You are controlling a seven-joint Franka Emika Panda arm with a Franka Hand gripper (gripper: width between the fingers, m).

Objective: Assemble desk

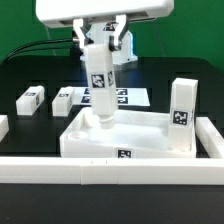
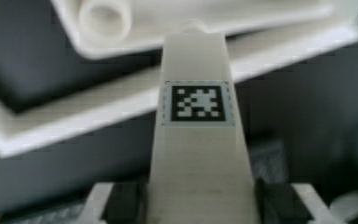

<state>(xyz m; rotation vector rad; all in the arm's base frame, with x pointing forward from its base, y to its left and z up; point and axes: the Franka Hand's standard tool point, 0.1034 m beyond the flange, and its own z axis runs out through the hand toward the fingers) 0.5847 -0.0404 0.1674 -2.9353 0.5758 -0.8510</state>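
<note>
My gripper (image 1: 99, 48) is shut on a white square leg (image 1: 98, 85) and holds it upright by its top end. The leg's lower end hangs near the rear corner of the white rimmed tabletop (image 1: 135, 140) on the exterior view's left. In the wrist view the leg (image 2: 199, 110) with its square tag runs away from my gripper (image 2: 201, 206), and the dark pads (image 2: 133, 202) press on both of its sides. Past the leg's far end lies the tabletop's white rim (image 2: 60, 120). A second leg (image 1: 181, 115) stands upright in the corner on the exterior view's right.
Two loose white legs (image 1: 33, 98) (image 1: 65, 98) lie on the black table at the exterior view's left. The marker board (image 1: 128, 97) lies behind the tabletop. Long white border bars (image 1: 100, 171) (image 1: 211, 138) run along the front and the exterior view's right.
</note>
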